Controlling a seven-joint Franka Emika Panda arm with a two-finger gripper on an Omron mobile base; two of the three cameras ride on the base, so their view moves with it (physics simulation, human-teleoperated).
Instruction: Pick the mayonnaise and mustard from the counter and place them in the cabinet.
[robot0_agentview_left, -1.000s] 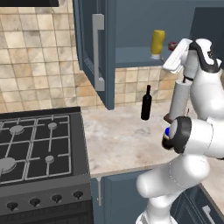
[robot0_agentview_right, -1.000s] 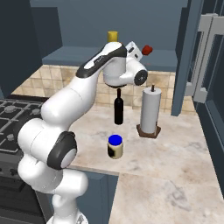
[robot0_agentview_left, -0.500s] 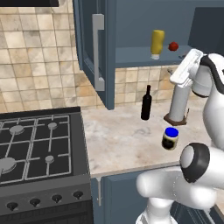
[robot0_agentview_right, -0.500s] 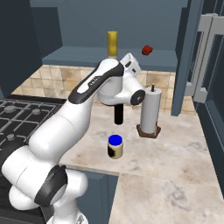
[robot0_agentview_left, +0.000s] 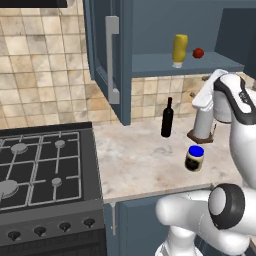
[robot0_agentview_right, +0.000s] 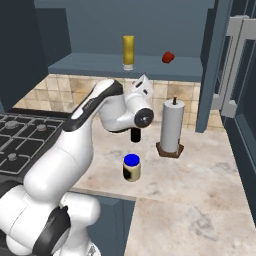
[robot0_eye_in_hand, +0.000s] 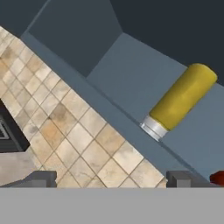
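Half done by my read: the mustard (robot0_agentview_left: 180, 49) stands cap-down on the cabinet (robot0_agentview_left: 165, 64) shelf beside a red ball (robot0_agentview_left: 198, 52). The mayonnaise (robot0_agentview_left: 194, 158) sits on the worktop (robot0_agentview_left: 140, 165), near the paper-towel holder (robot0_agentview_right: 170, 128). My pincer (robot0_eye_in_hand: 111, 177) is spread, empty; the mayonnaise pick is left.

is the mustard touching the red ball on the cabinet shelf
Apart. The right base view shows the mustard standing cap-down on the shelf, with a clear stretch of blue shelf between it and the red ball.
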